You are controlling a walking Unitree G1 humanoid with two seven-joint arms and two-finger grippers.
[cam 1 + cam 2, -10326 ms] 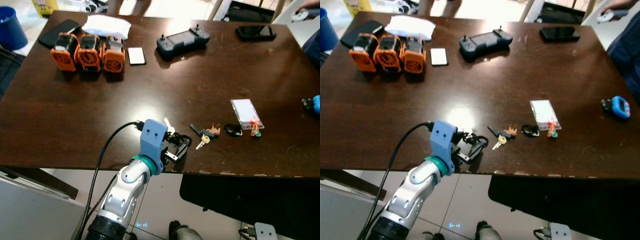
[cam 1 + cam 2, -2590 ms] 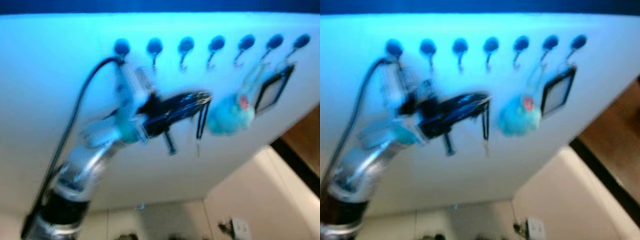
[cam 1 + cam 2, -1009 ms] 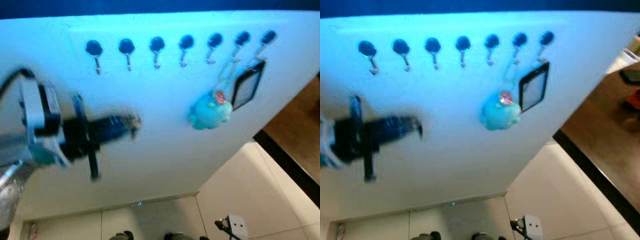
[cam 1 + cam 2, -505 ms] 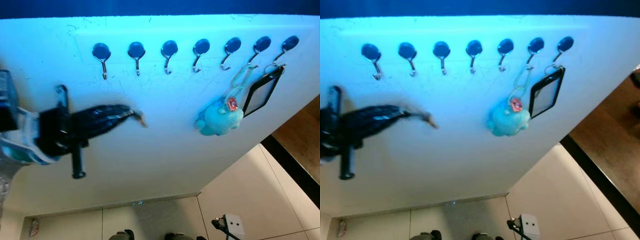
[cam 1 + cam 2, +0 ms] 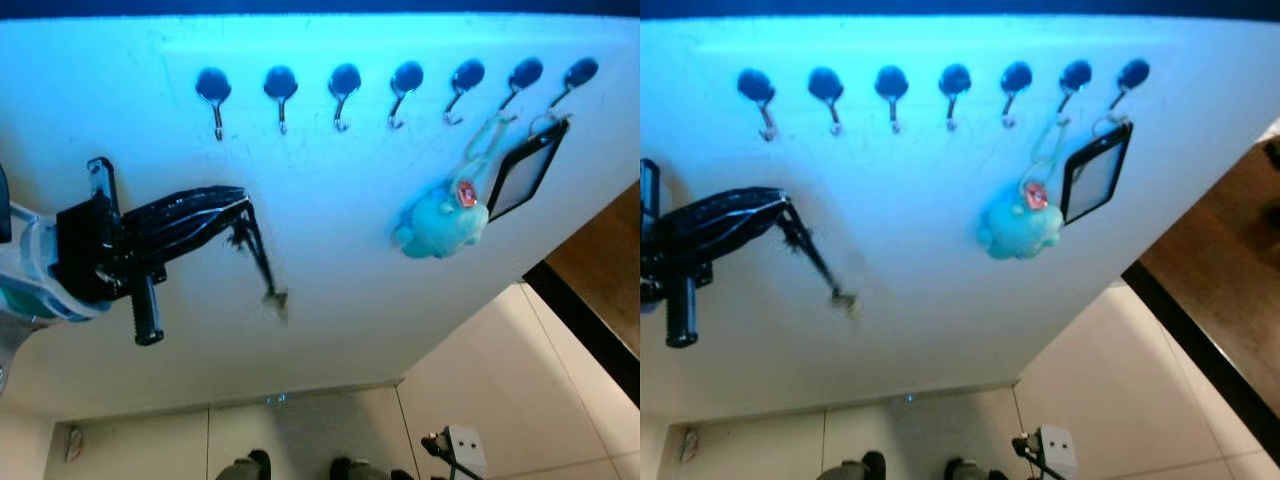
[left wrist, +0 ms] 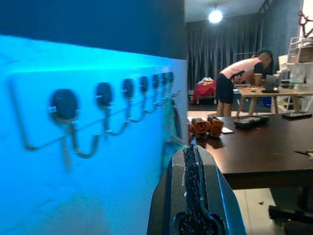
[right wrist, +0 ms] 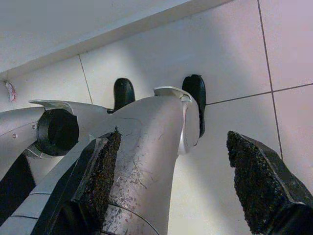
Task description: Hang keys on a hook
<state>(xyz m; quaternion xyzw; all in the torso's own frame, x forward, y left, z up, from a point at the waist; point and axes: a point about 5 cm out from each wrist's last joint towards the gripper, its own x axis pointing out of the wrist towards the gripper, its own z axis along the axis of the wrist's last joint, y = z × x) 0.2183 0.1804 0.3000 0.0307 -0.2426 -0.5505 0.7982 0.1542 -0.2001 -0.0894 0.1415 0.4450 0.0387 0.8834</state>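
Blue-lit white wall panel point(image 5: 330, 250) faces the robot, with a row of seven round-headed hooks point(image 5: 345, 92) along its upper part. Of these, the two at the robot's right carry things: a fluffy turquoise plush charm point(image 5: 440, 222) on a cord, and a black-framed card holder point(image 5: 520, 172) just beside it, the two nearly touching. Five hooks to their left stand bare.

Below the leftmost hooks the left gripper point(image 5: 240, 205) is held up close to the panel, its black fingers pressed together on the keys point(image 5: 262, 265); a dark strap hangs down from the fingertips with a blurred key at its low end, well under the hook row and apart from any hook. Bare panel lies all around the hanging keys.

Beneath the panel's lower edge runs pale tiled floor point(image 5: 480, 380), and a dark brown table edge point(image 5: 590, 310) cuts in at the right.

Down low, the right gripper point(image 7: 171, 181) points at the tiles, its fingers spread wide.
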